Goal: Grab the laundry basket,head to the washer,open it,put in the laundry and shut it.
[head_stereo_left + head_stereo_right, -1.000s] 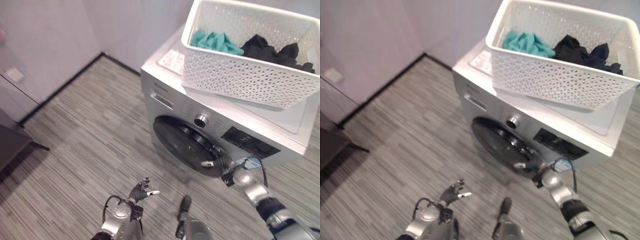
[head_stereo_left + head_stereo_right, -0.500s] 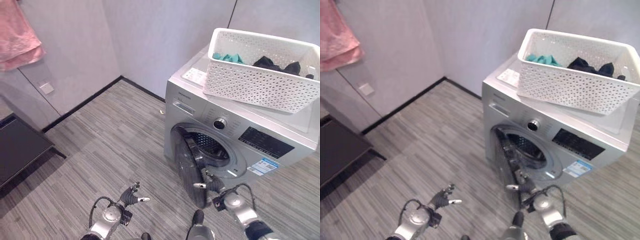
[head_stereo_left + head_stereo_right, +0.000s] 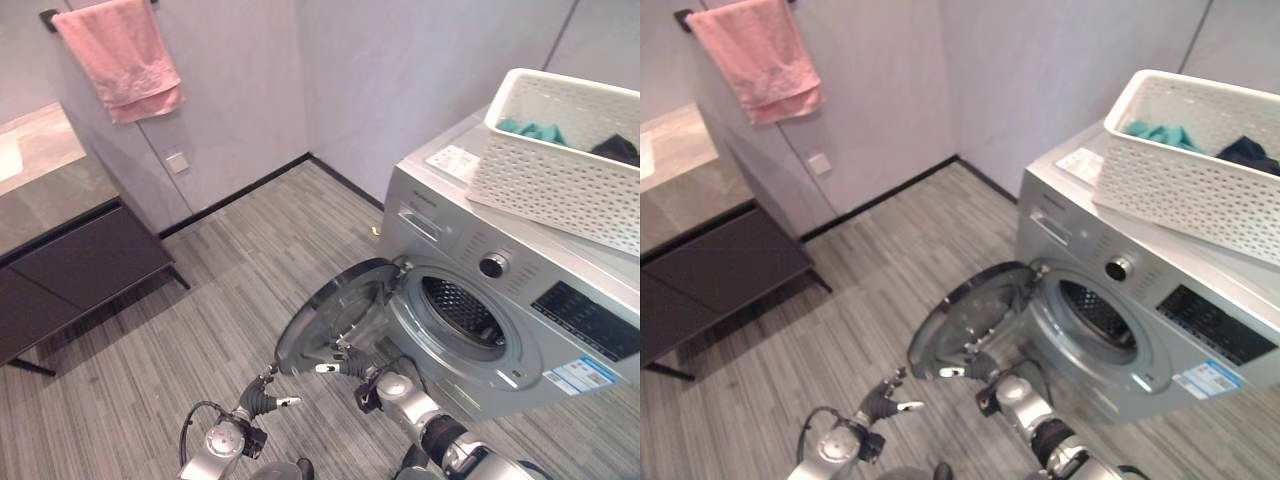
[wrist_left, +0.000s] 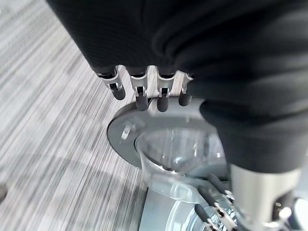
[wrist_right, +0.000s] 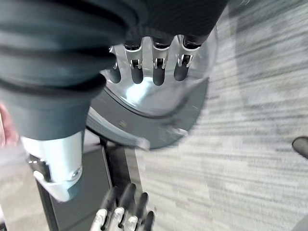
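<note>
The silver washer [image 3: 572, 322] stands at the right with its round door [image 3: 335, 318] swung wide to the left, baring the drum [image 3: 462, 312]. On its top sits the white perforated laundry basket [image 3: 560, 170], holding a teal cloth [image 3: 530, 128] and a dark cloth [image 3: 620, 148]. My right hand [image 3: 352, 368] is low at the door's bottom rim, fingers [image 5: 154, 67] relaxed against the door [image 5: 159, 110], holding nothing. Low over the floor, left of the door, my left hand [image 3: 262, 398] hangs open and empty; past its fingers [image 4: 139, 91] the door [image 4: 163, 144] shows.
A pink towel [image 3: 120, 60] hangs on the wall at upper left. Below it stands a dark cabinet [image 3: 70, 260] with a stone top. A wall socket [image 3: 175, 160] sits beside it. Grey striped floor [image 3: 230, 270] spreads between cabinet and washer.
The camera has pulled back and turned left. The washer door went from shut to half open to wide open, my right hand moving left with its rim. The left hand stayed low.
</note>
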{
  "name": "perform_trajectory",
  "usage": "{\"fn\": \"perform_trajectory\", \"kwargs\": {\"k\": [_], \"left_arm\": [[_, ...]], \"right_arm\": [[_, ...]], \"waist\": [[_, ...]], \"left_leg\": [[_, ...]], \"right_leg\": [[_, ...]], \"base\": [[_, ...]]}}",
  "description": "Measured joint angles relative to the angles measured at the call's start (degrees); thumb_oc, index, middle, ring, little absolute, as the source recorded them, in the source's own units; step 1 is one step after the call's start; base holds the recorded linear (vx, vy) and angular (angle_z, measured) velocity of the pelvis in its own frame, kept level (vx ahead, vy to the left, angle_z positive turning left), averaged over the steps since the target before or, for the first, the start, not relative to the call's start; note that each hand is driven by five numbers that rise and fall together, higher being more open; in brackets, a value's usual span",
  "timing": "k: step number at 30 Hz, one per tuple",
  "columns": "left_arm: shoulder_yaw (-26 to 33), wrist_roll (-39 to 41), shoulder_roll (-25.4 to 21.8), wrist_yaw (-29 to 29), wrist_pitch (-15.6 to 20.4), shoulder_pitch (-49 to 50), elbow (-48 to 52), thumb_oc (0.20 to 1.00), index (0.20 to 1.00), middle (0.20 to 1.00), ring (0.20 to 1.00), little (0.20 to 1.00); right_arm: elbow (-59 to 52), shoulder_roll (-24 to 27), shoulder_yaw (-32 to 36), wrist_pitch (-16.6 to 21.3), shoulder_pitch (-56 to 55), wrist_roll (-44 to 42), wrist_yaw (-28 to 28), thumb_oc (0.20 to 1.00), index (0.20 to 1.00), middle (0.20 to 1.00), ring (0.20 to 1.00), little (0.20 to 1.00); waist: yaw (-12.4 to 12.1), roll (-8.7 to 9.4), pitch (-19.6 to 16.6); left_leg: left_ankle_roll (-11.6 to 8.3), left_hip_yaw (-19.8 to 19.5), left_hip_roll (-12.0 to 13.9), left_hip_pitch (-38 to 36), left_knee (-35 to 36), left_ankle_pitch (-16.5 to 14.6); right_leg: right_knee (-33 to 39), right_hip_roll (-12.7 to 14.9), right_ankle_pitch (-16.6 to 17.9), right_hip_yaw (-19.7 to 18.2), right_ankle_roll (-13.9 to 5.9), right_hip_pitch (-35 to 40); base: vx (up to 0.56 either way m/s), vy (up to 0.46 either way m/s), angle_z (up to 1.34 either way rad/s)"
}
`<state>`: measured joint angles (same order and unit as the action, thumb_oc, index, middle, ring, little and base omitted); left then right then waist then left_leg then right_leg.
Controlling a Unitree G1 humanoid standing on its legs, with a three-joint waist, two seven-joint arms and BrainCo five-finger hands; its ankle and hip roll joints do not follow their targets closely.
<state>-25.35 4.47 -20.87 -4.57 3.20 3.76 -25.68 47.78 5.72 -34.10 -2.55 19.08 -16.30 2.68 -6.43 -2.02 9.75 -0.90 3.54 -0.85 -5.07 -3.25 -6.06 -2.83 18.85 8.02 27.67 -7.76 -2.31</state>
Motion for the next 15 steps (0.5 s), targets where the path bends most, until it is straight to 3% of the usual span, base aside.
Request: {"fn": "perform_trajectory", "kwargs": {"k": [4,7,10,12,13,14,15], "left_arm": [[0.1,-9.6,-3.1,-5.6,3.1,-3.1,1.6,1.0,1.0,1.0,1.0,1.0],[-5.3,-19.3,-6.9,-9.8,5.5,-9.4,-0.1,1.0,1.0,1.0,1.0,1.0],[-9.7,-23.7,-11.0,-10.5,7.9,-14.0,0.6,1.0,1.0,1.0,1.0,1.0],[-13.2,-22.4,-15.3,-6.5,8.7,-17.3,4.4,1.0,1.0,1.0,1.0,1.0],[-11.8,-11.3,-16.0,0.9,8.8,-15.8,11.0,1.0,1.0,1.0,1.0,1.0],[-10.8,-5.6,-15.6,3.5,8.8,-14.6,12.8,1.0,1.0,1.0,1.0,1.0],[-9.6,4.9,-11.9,8.2,8.5,-13.0,13.5,1.0,1.0,1.0,1.0,1.0]], "right_arm": [[0.6,0.7,-1.3,0.3,-1.1,-1.0,-0.1,1.0,1.0,1.0,1.0,1.0],[2.2,3.2,-1.1,2.2,-3.7,-1.0,-0.1,1.0,1.0,1.0,1.0,1.0],[3.2,6.2,-0.1,2.9,-6.8,-0.9,-0.1,1.0,1.0,1.0,1.0,1.0],[3.3,8.9,2.4,2.9,-9.8,-0.7,0.0,1.0,1.0,1.0,1.0,1.0],[4.9,10.4,6.1,2.8,-13.1,2.2,1.3,1.0,1.0,1.0,1.0,1.0],[6.2,10.7,7.7,2.7,-14.1,3.4,1.6,1.0,1.0,1.0,1.0,1.0],[9.3,11.7,9.8,2.1,-16.2,5.0,1.9,1.0,1.0,1.0,1.0,1.0]], "waist": [[-0.2,0.14,-0.1],[1.0,0.88,-0.5],[2.8,1.55,-1.0],[4.3,1.48,-1.1],[6.5,0.78,-1.9],[7.2,0.44,-2.7],[7.9,-0.54,-4.2]], "left_leg": [[-0.38,-1.0,0.1,0.1,0.5,0.2],[-0.86,-1.3,0.3,0.0,1.7,0.8],[-0.91,-1.0,0.4,-0.1,2.5,1.0],[-0.84,0.2,0.3,-1.2,3.8,1.2],[-0.76,1.0,0.3,-3.1,5.7,1.3],[-0.75,1.6,0.4,-3.7,6.3,1.3],[-0.77,2.0,0.5,-4.2,7.2,1.3]], "right_leg": [[-0.1,-0.1,-0.7,0.4,-0.67,0.3],[-0.1,-0.2,-0.8,0.9,-0.71,0.1],[-0.2,-0.4,-1.0,0.5,-0.72,-0.5],[-0.2,-0.5,-1.0,-0.6,-0.77,-0.8],[-0.1,-0.7,-1.2,-1.4,-1.18,-0.4],[-0.1,-0.9,-1.3,-1.9,-1.31,-0.4],[0.0,-1.0,-1.3,-2.3,-1.52,-0.2]], "base": [[0.01,-0.056,0.15],[0.03,-0.041,0.06],[0.03,0.02,-0.06],[0.13,0.051,-0.29],[0.12,0.032,-0.36],[0.12,0.008,-0.37],[0.06,-0.008,-0.27]]}}
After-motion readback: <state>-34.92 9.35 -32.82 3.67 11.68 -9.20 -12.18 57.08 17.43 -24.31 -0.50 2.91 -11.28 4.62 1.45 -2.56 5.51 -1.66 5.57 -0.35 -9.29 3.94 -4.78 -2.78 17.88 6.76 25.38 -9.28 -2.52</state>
